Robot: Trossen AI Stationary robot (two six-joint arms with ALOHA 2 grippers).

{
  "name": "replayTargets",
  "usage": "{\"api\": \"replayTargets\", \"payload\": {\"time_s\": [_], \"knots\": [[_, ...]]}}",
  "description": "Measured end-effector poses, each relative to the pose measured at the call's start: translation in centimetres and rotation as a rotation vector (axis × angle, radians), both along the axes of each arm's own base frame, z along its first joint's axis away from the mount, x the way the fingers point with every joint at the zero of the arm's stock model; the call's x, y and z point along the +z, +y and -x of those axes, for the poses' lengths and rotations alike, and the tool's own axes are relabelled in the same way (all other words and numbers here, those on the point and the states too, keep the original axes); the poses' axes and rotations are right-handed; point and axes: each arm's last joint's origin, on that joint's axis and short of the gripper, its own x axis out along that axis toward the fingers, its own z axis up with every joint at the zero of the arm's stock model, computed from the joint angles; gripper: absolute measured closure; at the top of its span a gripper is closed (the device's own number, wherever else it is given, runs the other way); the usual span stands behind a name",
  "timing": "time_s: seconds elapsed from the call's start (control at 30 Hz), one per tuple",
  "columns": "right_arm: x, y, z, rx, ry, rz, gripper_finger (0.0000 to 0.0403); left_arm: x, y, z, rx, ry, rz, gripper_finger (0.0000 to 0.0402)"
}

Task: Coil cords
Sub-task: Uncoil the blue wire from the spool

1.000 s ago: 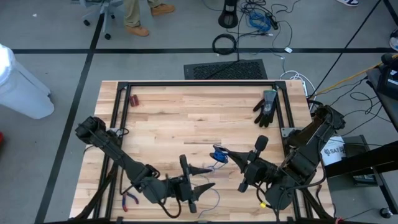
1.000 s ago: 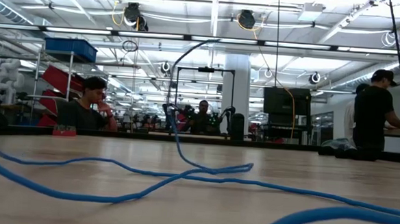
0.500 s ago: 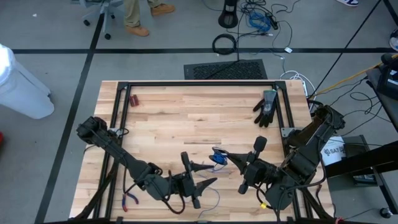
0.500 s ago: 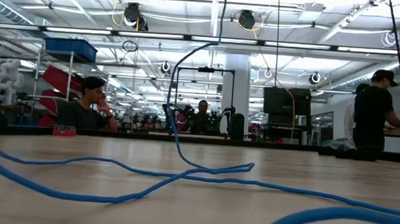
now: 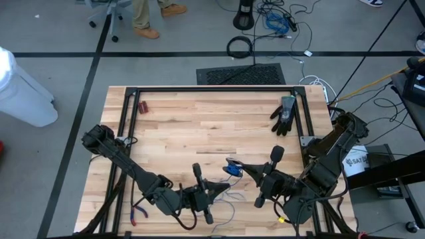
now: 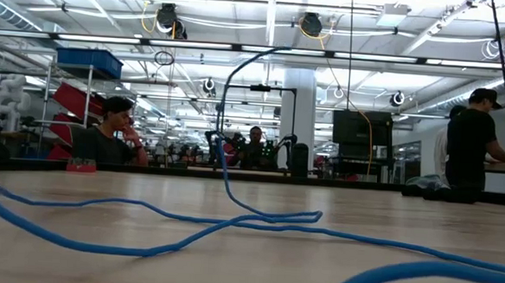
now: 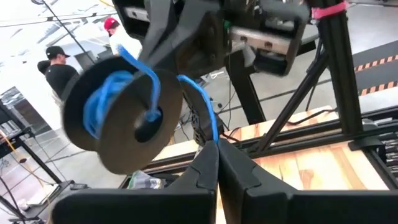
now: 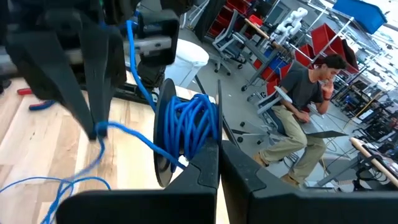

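Note:
A thin blue cord is partly wound on a dark flat reel [image 7: 124,112], which hangs above the table's near middle. The wound part [image 8: 186,127] shows beside my right gripper [image 8: 217,155], which is shut on the reel. The cord's loose length [image 6: 187,233] lies in slack loops on the wood. One strand rises from the loops toward the reel. My left gripper [image 5: 224,188] is just left of the reel, shut on that strand. My left gripper pinches a single strand of the cord [image 7: 212,134] between its two fingertips, a short way off the reel. The fingers lie about level and point toward the table's right. Beyond the fingers the cord [image 8: 62,186] falls slack onto the table. My right gripper pinches the reel's thin disc [image 8: 217,127] at its rim between the two fingers. The fingers come nearly level from the table's right. The reel stands on edge, clear of the table.
A black glove [image 5: 284,114] lies at the far right of the table and a small red thing [image 5: 143,107] at the far left. Red-handled pliers [image 5: 138,212] lie near the left arm. A black frame [image 5: 206,88] borders the table. People stand and sit in the room behind.
My left gripper, wide open a second ago, has shut and taken hold of the cord strand beside the reel. The reel and my right gripper have kept still.

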Motion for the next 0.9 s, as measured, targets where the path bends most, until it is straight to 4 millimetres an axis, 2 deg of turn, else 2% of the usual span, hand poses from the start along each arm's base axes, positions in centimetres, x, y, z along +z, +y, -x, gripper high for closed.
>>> {"api": "replayTargets", "payload": {"time_s": [0.27,0.43,0.6,0.73,0.9], "knots": [[0.4,0.3,-0.2,0.014,-0.027,-0.014,0.0403,-2.7,1.6,-2.5,0.056,0.074,-0.049,0.0399],[0.5,1.0,0.3,0.041,-0.036,-0.021,0.0403,-4.0,2.6,-2.9,0.154,0.17,-0.106,0.04],[0.6,1.9,1.2,0.083,-0.036,-0.013,0.0403,-4.7,3.0,-2.5,0.291,0.232,-0.181,0.04],[0.6,2.4,1.6,0.108,-0.029,0.004,0.0403,-4.5,2.5,-1.8,0.349,0.259,-0.263,0.04],[0.6,2.6,1.9,0.122,-0.02,0.02,0.0403,-2.1,1.3,1.1,0.528,0.267,-0.386,0.04]]}}
